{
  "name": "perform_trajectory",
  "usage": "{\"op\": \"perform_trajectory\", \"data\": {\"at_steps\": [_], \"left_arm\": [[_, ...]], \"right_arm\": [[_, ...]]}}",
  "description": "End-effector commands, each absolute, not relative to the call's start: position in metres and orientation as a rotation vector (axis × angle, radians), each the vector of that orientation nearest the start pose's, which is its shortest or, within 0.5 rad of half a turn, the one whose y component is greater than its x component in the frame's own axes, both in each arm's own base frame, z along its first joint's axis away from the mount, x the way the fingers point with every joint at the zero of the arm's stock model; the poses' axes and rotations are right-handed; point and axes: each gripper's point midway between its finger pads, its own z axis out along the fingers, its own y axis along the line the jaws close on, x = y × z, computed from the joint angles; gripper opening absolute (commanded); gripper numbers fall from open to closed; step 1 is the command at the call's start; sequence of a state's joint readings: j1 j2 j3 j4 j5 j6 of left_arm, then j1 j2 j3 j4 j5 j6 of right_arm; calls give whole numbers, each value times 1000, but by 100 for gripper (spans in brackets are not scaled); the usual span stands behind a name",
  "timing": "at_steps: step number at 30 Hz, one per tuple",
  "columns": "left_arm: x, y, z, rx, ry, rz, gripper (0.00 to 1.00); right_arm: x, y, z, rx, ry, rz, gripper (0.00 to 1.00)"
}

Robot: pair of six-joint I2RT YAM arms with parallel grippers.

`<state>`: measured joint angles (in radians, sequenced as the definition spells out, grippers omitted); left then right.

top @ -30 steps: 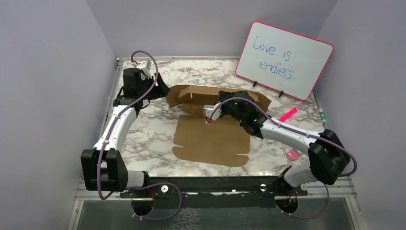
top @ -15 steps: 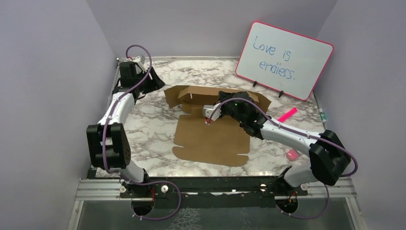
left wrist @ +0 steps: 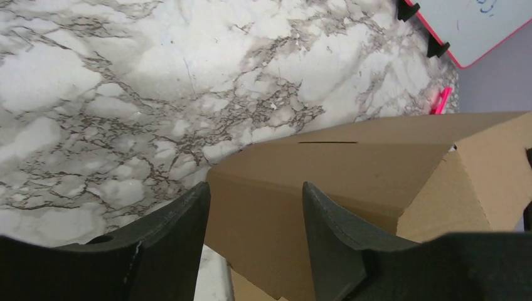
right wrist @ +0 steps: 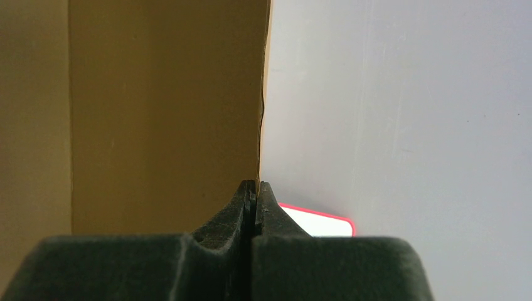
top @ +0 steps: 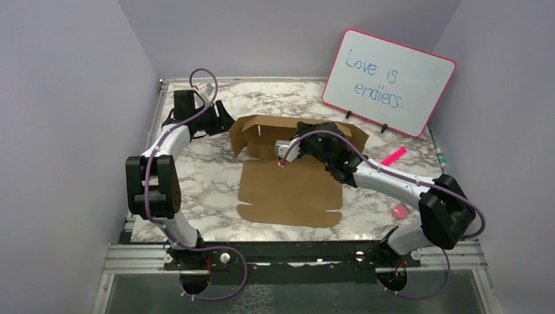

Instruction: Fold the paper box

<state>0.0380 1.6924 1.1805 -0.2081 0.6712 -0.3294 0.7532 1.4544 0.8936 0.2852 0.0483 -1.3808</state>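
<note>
The paper box [top: 288,190] is brown cardboard: a flat panel lies in the middle of the table, and its far part stands folded up into walls. My left gripper [top: 226,124] is at the box's left end, open. In the left wrist view the box's folded corner [left wrist: 351,163] sits just beyond the spread fingers of that gripper [left wrist: 255,188]. My right gripper [top: 315,128] reaches over the flat panel to the raised far part. In the right wrist view it [right wrist: 255,183] is shut on the edge of an upright cardboard panel [right wrist: 163,113].
A pink-framed whiteboard [top: 389,82] stands propped at the back right. A pink marker [top: 393,156] lies right of the box, and a small pink object [top: 399,210] sits near the right arm's elbow. Purple walls enclose the marble table [top: 196,176].
The left arm's elbow swung back and its gripper moved right, up to the box's left end, narrowing a little. The box's left wall stands more upright. The right gripper kept its hold.
</note>
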Motion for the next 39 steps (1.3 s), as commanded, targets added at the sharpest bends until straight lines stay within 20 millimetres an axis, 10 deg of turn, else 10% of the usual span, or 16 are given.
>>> {"op": "perform_trajectory", "data": {"at_steps": [1,39], "left_arm": [[409,-120,165,53,2206,-1026,57],[337,-143,152,82,2234,-897,59]], "right_arm": [[377,288,223,-1635,924,-500,1],[337,298,200,-1717,738,-609,1]]}}
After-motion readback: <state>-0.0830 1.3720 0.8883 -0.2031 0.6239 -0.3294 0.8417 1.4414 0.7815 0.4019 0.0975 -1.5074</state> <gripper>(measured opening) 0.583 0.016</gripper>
